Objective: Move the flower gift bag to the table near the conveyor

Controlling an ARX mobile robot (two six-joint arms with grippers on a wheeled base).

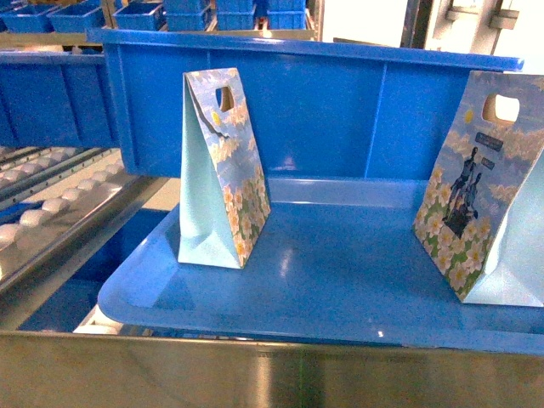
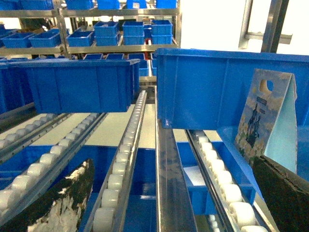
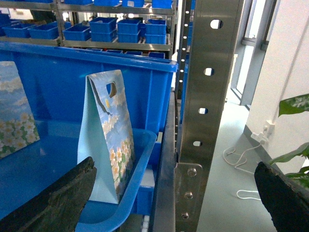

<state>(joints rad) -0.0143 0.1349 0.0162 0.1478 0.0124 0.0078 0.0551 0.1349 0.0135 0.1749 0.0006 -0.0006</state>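
Two flower gift bags stand upright in a blue tray [image 1: 280,297]: one at the left [image 1: 223,170], one at the right edge [image 1: 480,187]. Neither gripper shows in the head view. In the left wrist view my left gripper [image 2: 172,162] is open over the conveyor [image 2: 120,169], and a flower gift bag [image 2: 265,116] stands just beyond its right finger [image 2: 285,193]. In the right wrist view my right gripper [image 3: 175,163] is open, straddling a steel post [image 3: 203,96], with a flower gift bag [image 3: 108,135] beside its left finger [image 3: 53,198]. Nothing is held. The table is out of view.
A tall blue bin wall [image 1: 314,110] stands behind the tray. Roller tracks [image 1: 51,204] slope at the left, with another blue bin [image 2: 82,84] on them. Shelves of blue bins [image 2: 120,31] fill the back. A steel rail [image 1: 272,374] crosses the front. A plant [image 3: 294,125] and cable lie right.
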